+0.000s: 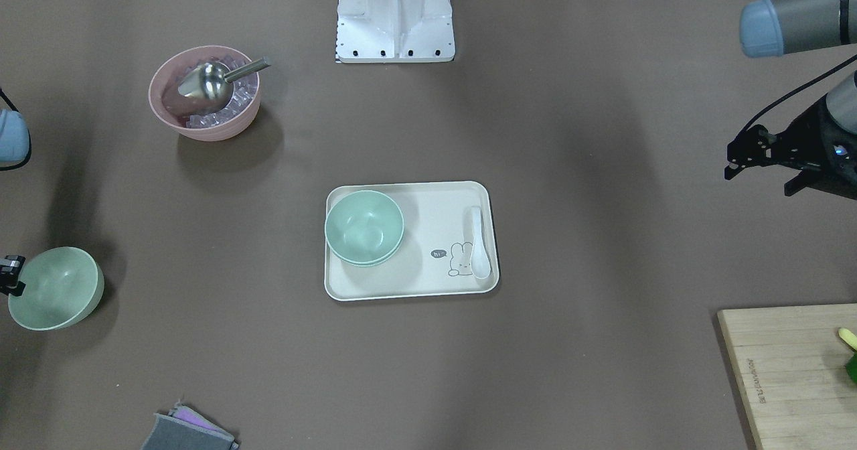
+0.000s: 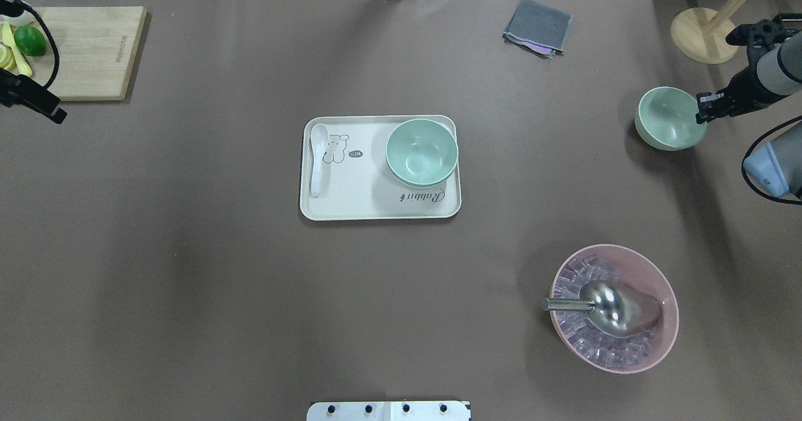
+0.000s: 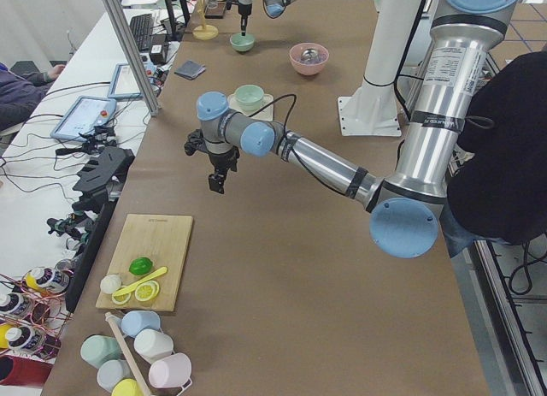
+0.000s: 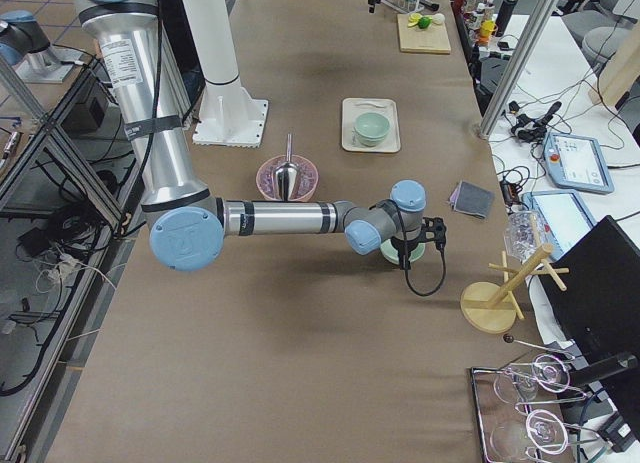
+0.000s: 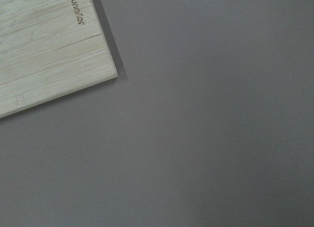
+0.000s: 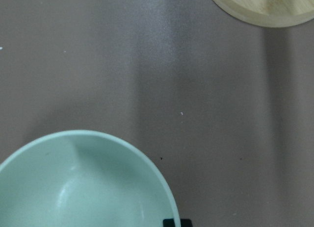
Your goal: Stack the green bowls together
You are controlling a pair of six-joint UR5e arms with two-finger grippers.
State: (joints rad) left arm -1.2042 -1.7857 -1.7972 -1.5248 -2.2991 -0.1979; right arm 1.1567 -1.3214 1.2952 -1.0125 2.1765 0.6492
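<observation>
Two pale green bowls (image 2: 421,153) sit nested on the cream tray (image 2: 357,205) at the table's middle; they also show in the front view (image 1: 364,228). The third green bowl (image 2: 668,119) is at the far right, tilted in the front view (image 1: 55,288). My right gripper (image 2: 702,106) is shut on its right rim; the right wrist view shows the bowl (image 6: 78,183) with one black fingertip (image 6: 171,222) at its edge. My left gripper (image 2: 37,103) hovers open and empty at the far left, beside the cutting board (image 2: 94,51).
A pink bowl (image 2: 664,321) with ice cubes and a metal scoop (image 2: 604,305) stands near right. A white spoon (image 2: 317,158) lies on the tray. A grey cloth (image 2: 537,26) and a wooden stand (image 2: 698,36) are at the far edge. A whole lime and lemon slices lie on the board.
</observation>
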